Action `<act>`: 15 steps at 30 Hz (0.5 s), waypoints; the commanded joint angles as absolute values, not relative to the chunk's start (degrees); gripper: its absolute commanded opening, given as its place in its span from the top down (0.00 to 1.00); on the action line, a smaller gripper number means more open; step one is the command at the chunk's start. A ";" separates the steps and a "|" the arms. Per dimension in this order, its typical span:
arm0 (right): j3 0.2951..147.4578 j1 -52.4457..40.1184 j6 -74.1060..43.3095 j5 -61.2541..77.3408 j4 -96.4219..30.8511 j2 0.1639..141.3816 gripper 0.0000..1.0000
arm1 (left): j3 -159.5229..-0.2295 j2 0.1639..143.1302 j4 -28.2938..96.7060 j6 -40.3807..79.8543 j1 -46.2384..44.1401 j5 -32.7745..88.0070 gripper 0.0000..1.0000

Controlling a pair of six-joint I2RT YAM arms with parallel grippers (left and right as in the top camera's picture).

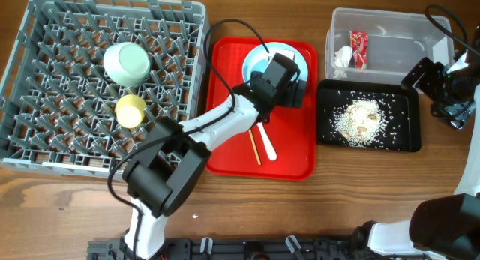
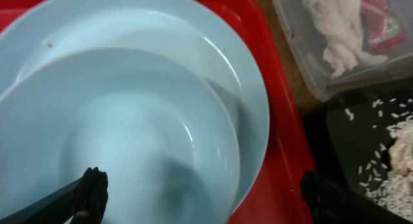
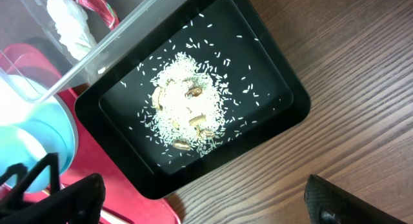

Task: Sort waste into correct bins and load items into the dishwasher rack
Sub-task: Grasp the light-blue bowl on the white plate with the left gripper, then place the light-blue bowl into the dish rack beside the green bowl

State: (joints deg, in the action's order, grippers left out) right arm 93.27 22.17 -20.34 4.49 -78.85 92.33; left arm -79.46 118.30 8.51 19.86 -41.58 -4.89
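Note:
A pale blue bowl (image 2: 129, 140) sits in a pale blue plate (image 2: 253, 101) on the red tray (image 1: 225, 103). My left gripper (image 1: 289, 86) is open low over them, one finger inside the bowl and the other outside the plate's right rim (image 2: 206, 195). A white fork (image 1: 267, 140) and a wooden chopstick (image 1: 255, 146) lie on the red tray. The grey rack (image 1: 45, 103) holds a pale green cup (image 1: 126, 63) and a yellow cup (image 1: 131, 110). The clear tub (image 1: 390, 28) holds the red wrapper (image 1: 358, 49) and white tissue (image 1: 343, 56). Rice scraps (image 1: 361, 119) lie in the black tray (image 1: 405, 132). My right gripper (image 1: 444, 103) is open and empty.
In the right wrist view the open fingers (image 3: 206, 201) hang over bare wooden table (image 3: 335, 88) beside the black tray's (image 3: 284, 101) corner, with the clear tub (image 3: 97, 53) and the plate (image 3: 39, 140) to the left. The left arm stretches across the red tray.

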 commanded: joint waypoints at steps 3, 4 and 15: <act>94.39 22.04 -20.95 5.19 -78.94 90.85 0.00 | -79.94 121.97 9.41 19.73 -41.74 -7.97 0.22; 94.39 22.04 -20.95 5.21 -78.94 90.85 0.00 | -79.94 121.93 9.45 19.73 -41.74 -9.80 0.30; 94.39 22.04 -20.93 5.19 -78.94 90.85 0.00 | -79.94 119.00 10.09 19.73 -41.74 -11.46 0.96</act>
